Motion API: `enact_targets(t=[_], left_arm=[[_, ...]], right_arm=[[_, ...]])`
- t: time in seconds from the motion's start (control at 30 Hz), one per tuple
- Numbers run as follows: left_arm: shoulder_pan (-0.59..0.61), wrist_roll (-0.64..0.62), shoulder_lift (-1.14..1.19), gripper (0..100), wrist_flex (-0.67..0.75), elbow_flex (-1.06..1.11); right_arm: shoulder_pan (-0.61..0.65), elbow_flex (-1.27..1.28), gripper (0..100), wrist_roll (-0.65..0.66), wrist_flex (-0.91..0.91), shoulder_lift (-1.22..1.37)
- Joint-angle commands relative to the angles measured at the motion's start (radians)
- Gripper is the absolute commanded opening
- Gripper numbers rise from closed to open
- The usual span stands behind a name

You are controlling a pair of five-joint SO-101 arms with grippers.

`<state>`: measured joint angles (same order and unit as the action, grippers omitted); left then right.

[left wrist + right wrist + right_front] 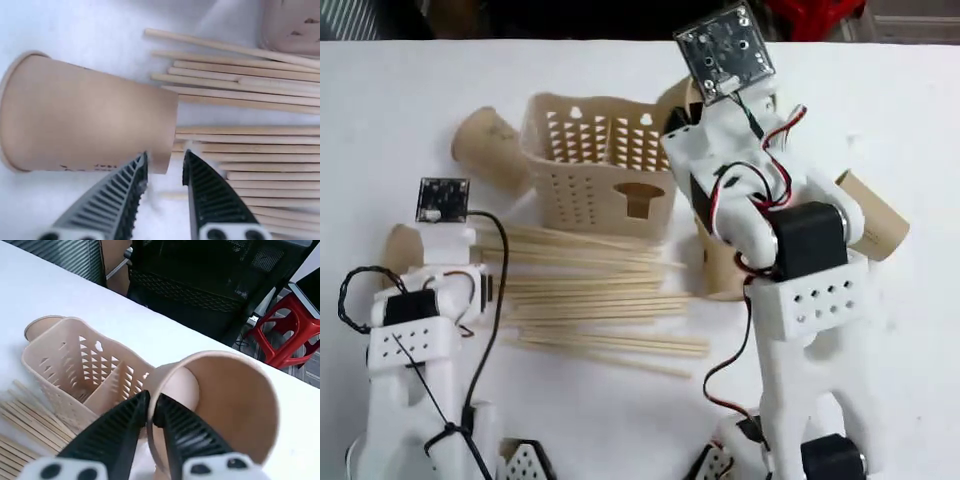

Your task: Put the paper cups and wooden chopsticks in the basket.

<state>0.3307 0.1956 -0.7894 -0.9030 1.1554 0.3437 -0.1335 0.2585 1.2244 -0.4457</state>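
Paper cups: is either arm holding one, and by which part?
The right gripper pinches a paper cup by its rim; the left gripper, open, holds nothing.

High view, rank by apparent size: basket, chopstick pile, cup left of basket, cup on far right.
1. chopstick pile, widest spread
2. basket
3. cup left of basket and cup on far right: not ranked, since an arm hides part of the far-right one.

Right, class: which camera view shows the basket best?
The high view: the basket shows nearly whole, standing by the chopsticks. The right wrist view gives its open top and divider. The left wrist view catches perhaps one corner.
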Motion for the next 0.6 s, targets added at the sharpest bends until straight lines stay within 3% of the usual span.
enact_targets(t=[0.0, 0.57], left_arm=[[-0.021, 0.011, -0.022, 13, 0.015, -0.002], [-0.021, 0.011, -0.021, 13, 0.018, 0.014]], right_arm=[[0.038, -0.023, 1.6, -0.006, -0.048, 0.015], [0.139, -0.020, 1.7, 0.002, -0.065, 0.056]])
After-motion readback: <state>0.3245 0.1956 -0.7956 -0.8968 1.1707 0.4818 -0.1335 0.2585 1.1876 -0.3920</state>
